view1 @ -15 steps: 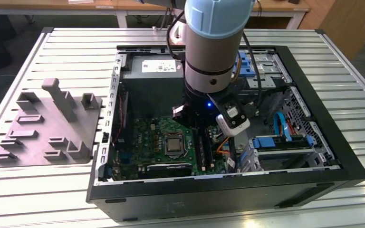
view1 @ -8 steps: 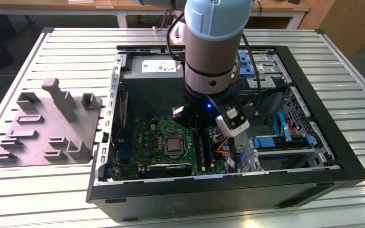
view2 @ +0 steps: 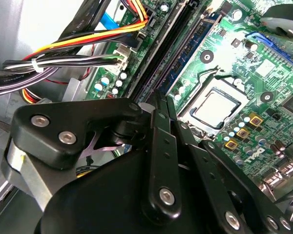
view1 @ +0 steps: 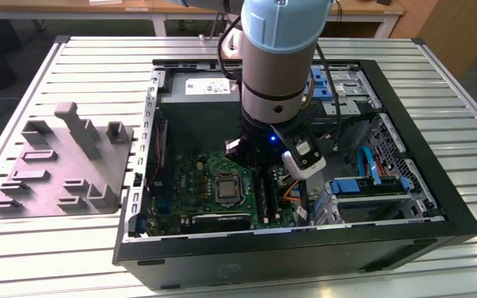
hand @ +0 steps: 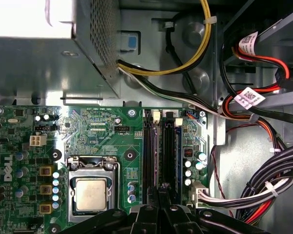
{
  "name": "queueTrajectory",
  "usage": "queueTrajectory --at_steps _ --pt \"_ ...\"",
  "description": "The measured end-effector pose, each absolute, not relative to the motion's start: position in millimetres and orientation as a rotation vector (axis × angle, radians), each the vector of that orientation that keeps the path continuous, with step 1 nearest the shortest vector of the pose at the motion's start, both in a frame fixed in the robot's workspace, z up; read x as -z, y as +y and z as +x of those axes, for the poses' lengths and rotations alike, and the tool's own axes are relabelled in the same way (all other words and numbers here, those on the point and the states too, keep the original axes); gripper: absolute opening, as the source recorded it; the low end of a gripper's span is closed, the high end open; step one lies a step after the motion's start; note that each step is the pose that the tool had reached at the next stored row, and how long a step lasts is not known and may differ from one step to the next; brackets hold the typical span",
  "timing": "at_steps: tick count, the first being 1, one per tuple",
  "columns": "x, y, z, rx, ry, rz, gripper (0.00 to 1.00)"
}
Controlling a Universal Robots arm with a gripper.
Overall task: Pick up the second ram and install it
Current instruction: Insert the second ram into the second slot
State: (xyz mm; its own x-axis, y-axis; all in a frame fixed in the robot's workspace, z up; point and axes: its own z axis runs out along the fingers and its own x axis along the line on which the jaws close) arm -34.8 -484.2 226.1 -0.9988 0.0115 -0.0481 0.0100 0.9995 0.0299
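The second ram (view2: 193, 51) is a thin blue-green board standing on edge along the black slot rails (hand: 158, 156) of the motherboard; its side also shows as a blue strip (hand: 178, 156). My gripper (view2: 160, 100) is deep inside the open computer case, its two slim black fingers drawn together over the stick's middle. In the first wrist view the gripper (hand: 161, 191) meets the rails at the same place. In the exterior view the arm's wrist (view1: 276, 133) hangs over the slot area and hides the fingers.
The processor socket (hand: 91, 193) lies beside the slots. Bundled cables (hand: 263, 195) crowd the other side. The grey block with upright posts (view1: 64, 164) sits on the slatted table at the exterior view's left. The case walls (view1: 305, 248) and the power supply (view1: 197, 93) hem the arm in.
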Motion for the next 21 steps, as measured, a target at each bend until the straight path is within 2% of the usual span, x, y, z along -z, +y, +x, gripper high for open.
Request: queueTrajectory --at_steps 21 --pt "-224.3 -484.3 -34.8 -0.046 3.092 0.037 0.11"
